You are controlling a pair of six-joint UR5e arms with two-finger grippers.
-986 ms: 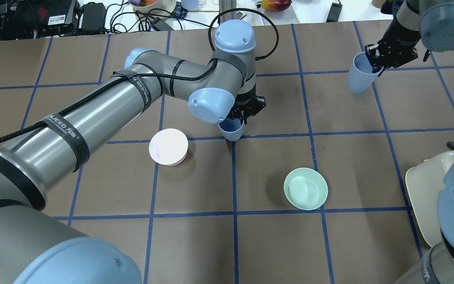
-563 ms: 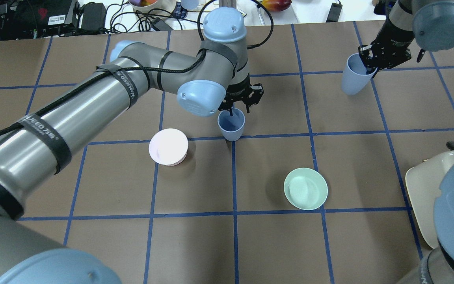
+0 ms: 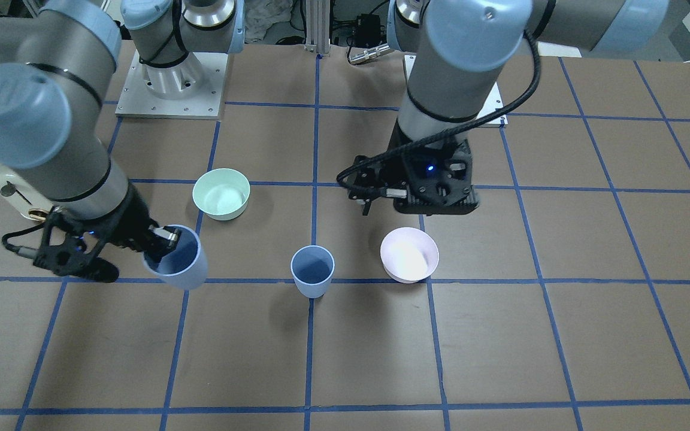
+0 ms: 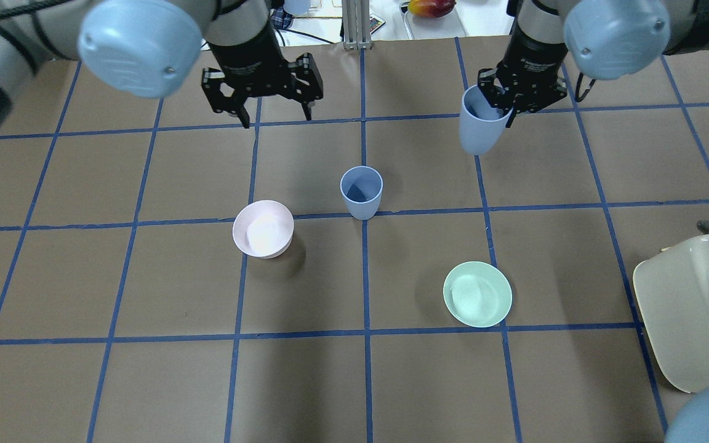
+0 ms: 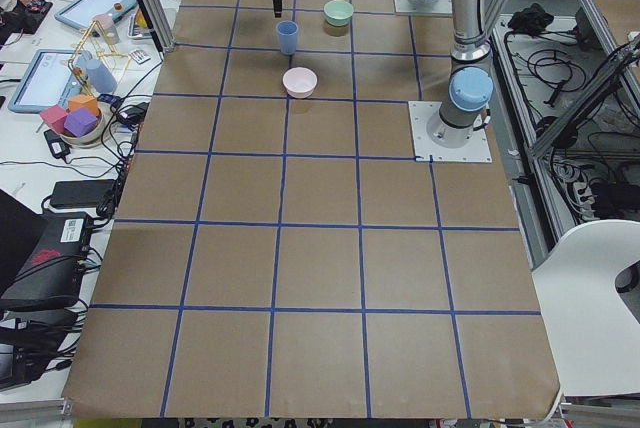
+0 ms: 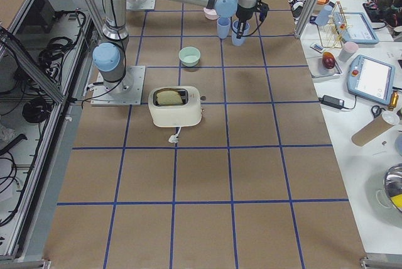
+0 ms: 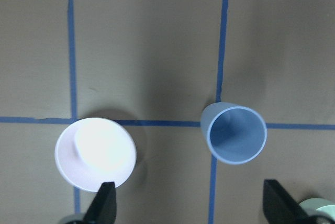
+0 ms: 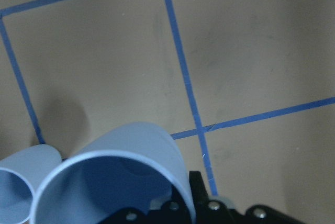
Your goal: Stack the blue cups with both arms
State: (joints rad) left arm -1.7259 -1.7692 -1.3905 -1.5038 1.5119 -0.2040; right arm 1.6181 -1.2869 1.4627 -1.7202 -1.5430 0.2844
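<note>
The brown table (image 4: 145, 381), gridded with blue tape, fills the overhead view. The left arm (image 4: 139, 37) comes in at upper left; the left gripper (image 4: 277, 120) hangs there with its jaws spread wide, holding nothing. The right arm (image 4: 607, 27) comes in at upper right; the right gripper (image 4: 502, 111) is clamped on the rim of the held blue cup (image 4: 477, 132), which is tilted. A cream toaster (image 4: 680, 314) sits at the right edge. The mint-green bowl (image 4: 477, 294) lies lower right of centre, the pink bowl (image 4: 263, 229) just left of centre. The standing blue cup (image 4: 361, 194) is upright at the centre, by a tape crossing.
</note>
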